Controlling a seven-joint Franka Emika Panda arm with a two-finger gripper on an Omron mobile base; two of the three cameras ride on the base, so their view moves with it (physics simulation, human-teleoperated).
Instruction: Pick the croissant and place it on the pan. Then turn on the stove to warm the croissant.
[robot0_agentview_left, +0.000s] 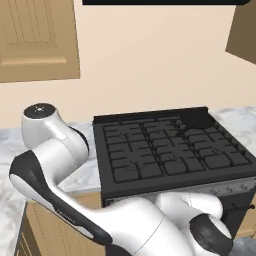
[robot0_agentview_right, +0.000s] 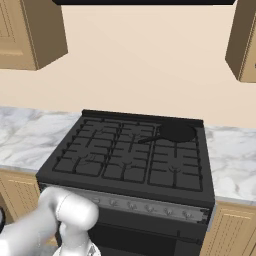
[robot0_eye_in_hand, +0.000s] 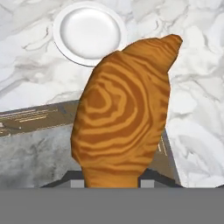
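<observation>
1. Croissant (robot0_eye_in_hand: 124, 113) is seen close up in the hand view, orange-brown with darker swirled bands, standing between the two dark finger tips at the bottom of that view.
2. The gripper (robot0_eye_in_hand: 113, 181) is closed on the croissant: the jaws are pressed against its lower end from both sides, so the pastry is pinched and lifted clear of the surface behind it.
3. Behind the held croissant a white-grey marble counter (robot0_eye_in_hand: 197, 109) is seen, with a round white plate (robot0_eye_in_hand: 89, 33) lying on it near the upper left of the hand view.
4. A wooden edge and a grey surface are also visible below the counter in the hand view; what they belong to cannot be told.
5. The stove (robot0_agentview_left: 165, 150) is shown in the left base view as a black range with dark grates, set between marble counters.
6. The pan (robot0_agentview_right: 176, 132) rests on the back right burner of the stove, its short handle pointing forward and to the left.
7. The pan holds nothing.
8. A row of small knobs (robot0_agentview_right: 150, 208) is set along the grey front panel of the stove.
9. The white arm (robot0_agentview_left: 75, 200) is bent low in front of the stove.
</observation>
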